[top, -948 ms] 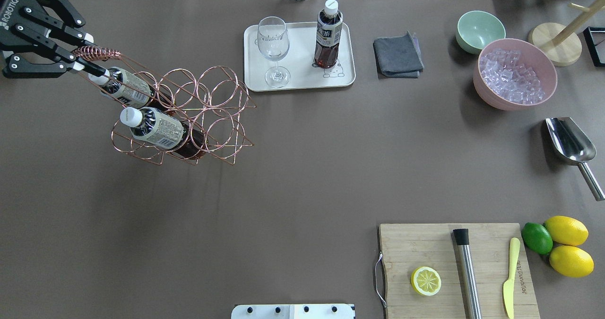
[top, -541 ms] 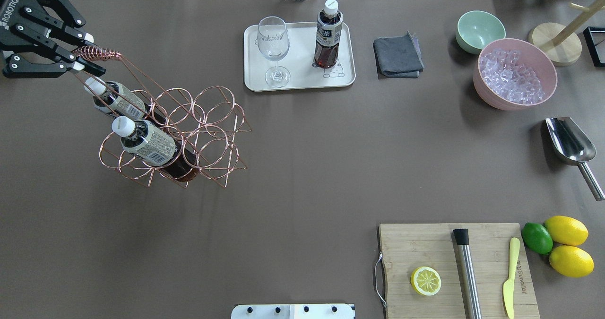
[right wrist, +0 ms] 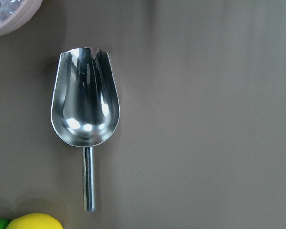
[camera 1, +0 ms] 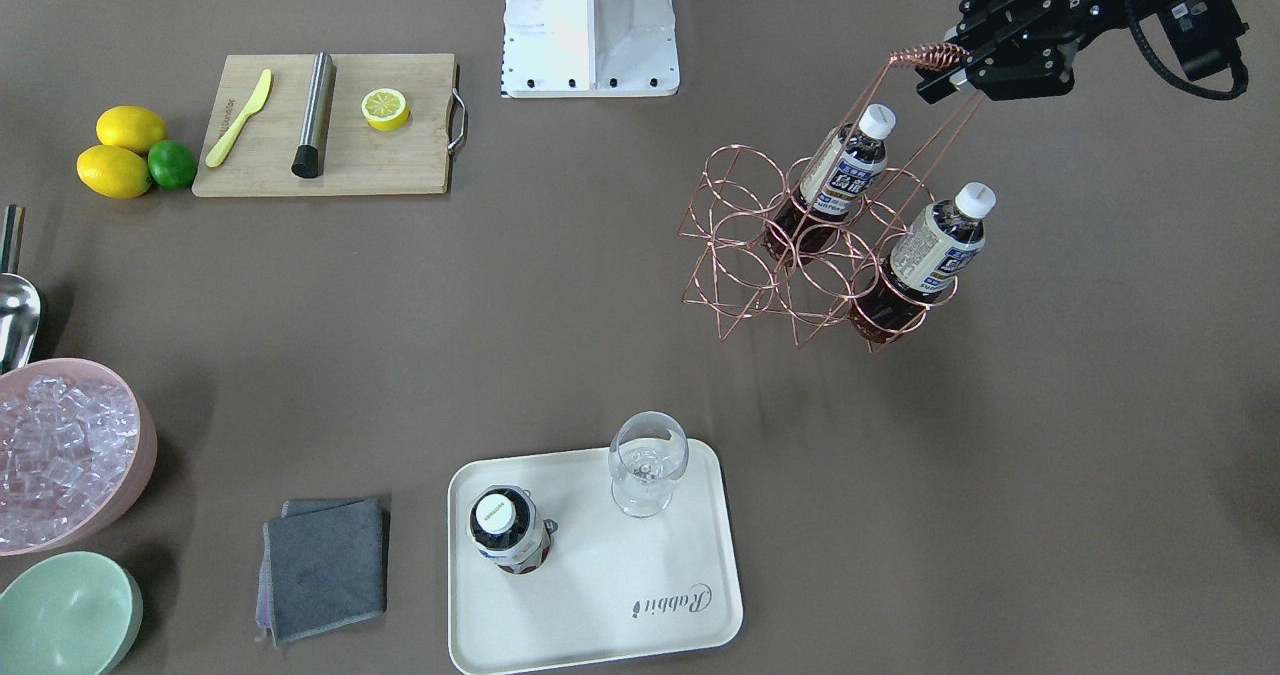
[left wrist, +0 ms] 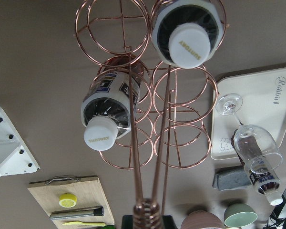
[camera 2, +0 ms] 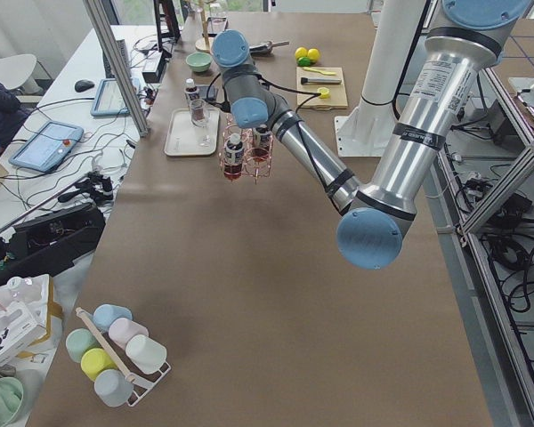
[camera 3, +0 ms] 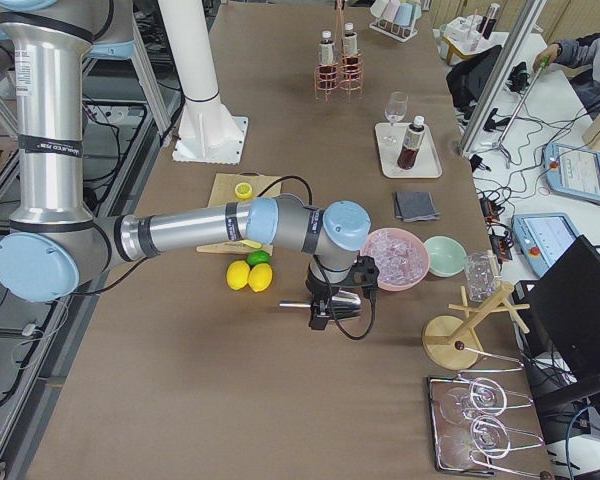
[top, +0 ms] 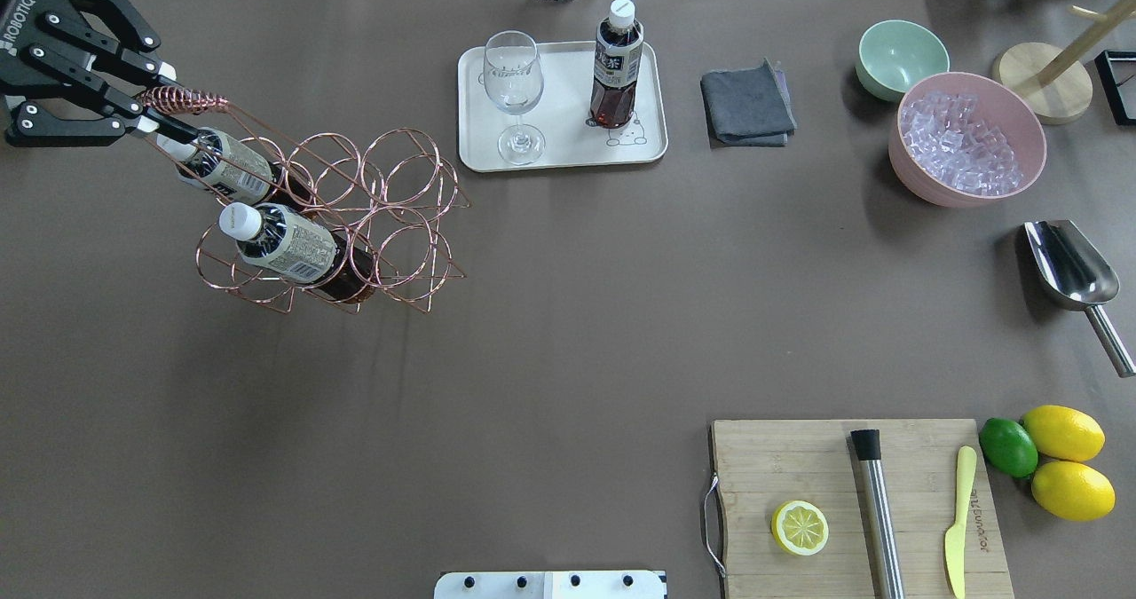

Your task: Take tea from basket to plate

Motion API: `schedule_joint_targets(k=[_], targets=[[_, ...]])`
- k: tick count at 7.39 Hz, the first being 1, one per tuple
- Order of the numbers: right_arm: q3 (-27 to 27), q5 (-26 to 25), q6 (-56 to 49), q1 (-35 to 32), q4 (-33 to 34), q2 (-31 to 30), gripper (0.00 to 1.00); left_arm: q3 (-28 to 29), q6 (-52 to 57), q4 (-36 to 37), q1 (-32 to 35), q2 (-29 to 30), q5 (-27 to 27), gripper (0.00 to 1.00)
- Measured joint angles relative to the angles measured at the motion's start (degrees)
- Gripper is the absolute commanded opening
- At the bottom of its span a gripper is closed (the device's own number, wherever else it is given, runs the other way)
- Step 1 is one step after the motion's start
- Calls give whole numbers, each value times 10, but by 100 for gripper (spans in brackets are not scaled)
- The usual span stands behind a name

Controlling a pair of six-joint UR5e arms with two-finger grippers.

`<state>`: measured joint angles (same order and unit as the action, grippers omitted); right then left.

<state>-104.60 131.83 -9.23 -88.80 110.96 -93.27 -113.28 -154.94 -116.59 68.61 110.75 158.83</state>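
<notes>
At the far left, the left arm's black fingers [top: 169,124], marked ROBOTIQ, are clamped tight on the coiled handle of the rose-gold wire basket [top: 355,217]. Two small clear bottles of dark red-brown tea sit in diagonally neighbouring cells, long axes running up toward the handle, white caps topmost: the rear basket bottle [top: 232,167] and the front basket bottle [top: 293,248]. Both caps read SUNTORY. Further right, the cream rectangular plate [top: 568,137], lettered "Rabbit", carries a stemmed clear glass [top: 512,84] and a third tea bottle [top: 617,71], upright, cap up, its label showing 茶. The right arm's fingers [camera 3: 330,305] are parted wide.
</notes>
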Motion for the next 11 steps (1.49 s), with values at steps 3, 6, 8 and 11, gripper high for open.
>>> schedule_joint_targets(k=[3,6,8,11], targets=[[0,-1,-1,0,0,0,99,0,0,0,0,0,0,97],[-5,1,3,-7,-1,0,99,0,0,0,0,0,0,97],[-30,2,6,-8,-1,3,99,0,0,0,0,0,0,97],[-55,-1,6,-14,-1,2,99,0,0,0,0,0,0,97]])
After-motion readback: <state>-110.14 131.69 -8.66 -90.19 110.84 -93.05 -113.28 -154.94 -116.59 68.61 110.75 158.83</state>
